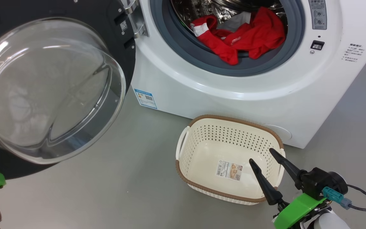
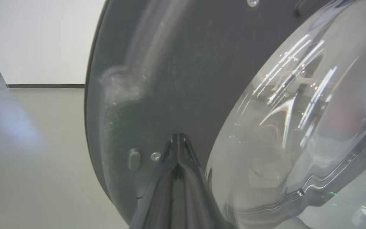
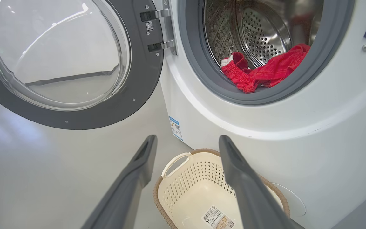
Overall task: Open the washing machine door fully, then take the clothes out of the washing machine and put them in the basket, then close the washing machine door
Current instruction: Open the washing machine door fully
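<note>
DESK: Where does the washing machine door [image 1: 49, 89] stand?

PHOTO: Wide open at the robot's left, hinged on its right edge to the washing machine [image 1: 233, 92]. Its inner face is turned toward the head camera, and the glass bowl bulges out toward the robot.

DESK: And the left gripper [image 2: 178, 137]?

PHOTO: Fingers clamped together, holding nothing, the tip pointing at the door's dark inner ring just beside the glass bowl. Whether it touches the ring cannot be told.

DESK: The clothes [image 1: 249, 36]?

PHOTO: In the drum. A red heap lies crosswise in the opening, left to right, with its lower folds spilling onto the grey gasket [image 1: 173, 38]. A grey piece shows behind the red.

DESK: The basket [image 1: 230, 118]?

PHOTO: On the grey floor [image 1: 122, 178] just in front of the machine, mouth up, with a paper label [image 1: 229, 170] on its bottom. Its long axis runs roughly along the machine's front. A white handle [image 1: 182, 143] shows at its left short end.

DESK: Right gripper [image 1: 260, 155]?

PHOTO: Jaws spread wide and empty, hanging above the basket's near right corner, fingers pointing up and left toward the machine.
</note>
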Robot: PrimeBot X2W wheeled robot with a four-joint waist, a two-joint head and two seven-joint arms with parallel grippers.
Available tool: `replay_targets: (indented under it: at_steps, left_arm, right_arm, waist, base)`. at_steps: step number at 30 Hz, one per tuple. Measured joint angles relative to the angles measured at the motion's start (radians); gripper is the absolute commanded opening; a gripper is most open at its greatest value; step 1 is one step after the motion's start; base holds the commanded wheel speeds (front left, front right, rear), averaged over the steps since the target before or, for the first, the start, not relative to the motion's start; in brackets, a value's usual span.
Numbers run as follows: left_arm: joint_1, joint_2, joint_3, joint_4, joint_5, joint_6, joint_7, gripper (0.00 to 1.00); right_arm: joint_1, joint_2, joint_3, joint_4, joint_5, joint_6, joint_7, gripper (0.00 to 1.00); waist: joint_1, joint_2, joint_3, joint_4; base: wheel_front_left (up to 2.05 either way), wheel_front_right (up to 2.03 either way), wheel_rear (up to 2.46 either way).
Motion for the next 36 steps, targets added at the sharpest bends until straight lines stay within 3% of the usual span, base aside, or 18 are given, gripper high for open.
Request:
replay_targets:
  at_steps: [6,11,14,16,18,36]
  left_arm:
    - [0.008,-0.015,0.029,-0.008,0.012,-0.035,0.0,0.0]
    - [0.058,-0.066,0.048,-0.069,0.029,-0.062,0.0,0.04]
    - [0.084,-0.092,0.052,-0.097,0.039,-0.071,0.0,0.6]
    - [0.105,-0.105,0.054,-0.121,0.046,-0.08,0.0,0.84]
    - [0.126,-0.113,0.056,-0.141,0.058,-0.088,0.0,1.0]
    - [0.389,-0.205,0.006,-0.402,0.09,-0.145,0.0,1.0]
  right_arm:
    - [0.0,0.008,-0.004,0.001,0.0,0.0,0.0,1.0]
    - [0.003,0.016,-0.014,0.003,0.0,0.0,0.0,1.0]
    - [0.003,0.024,-0.021,0.003,0.001,0.0,0.0,1.0]
    - [0.004,0.026,-0.023,0.003,0.001,0.0,0.0,1.0]
    - [0.005,0.027,-0.024,0.003,0.001,0.0,0.0,1.0]
    - [0.028,0.037,-0.046,-0.004,0.001,0.0,0.0,1.0]
  waist:
    - [0.0,0.0,-0.015,0.006]
    - [0.0,0.0,-0.037,0.013]
    - [0.0,0.0,-0.051,0.015]
    - [0.0,0.0,-0.06,0.016]
    - [0.0,0.0,-0.069,0.015]
    - [0.0,0.0,-0.111,-0.043]
  base:
    - [0.0,0.0,0.0]
    - [0.0,0.0,0.0]
    - [0.0,0.0,0.0]
    - [0.0,0.0,0.0]
    - [0.0,0.0,0.0]
    - [0.0,0.0,0.0]
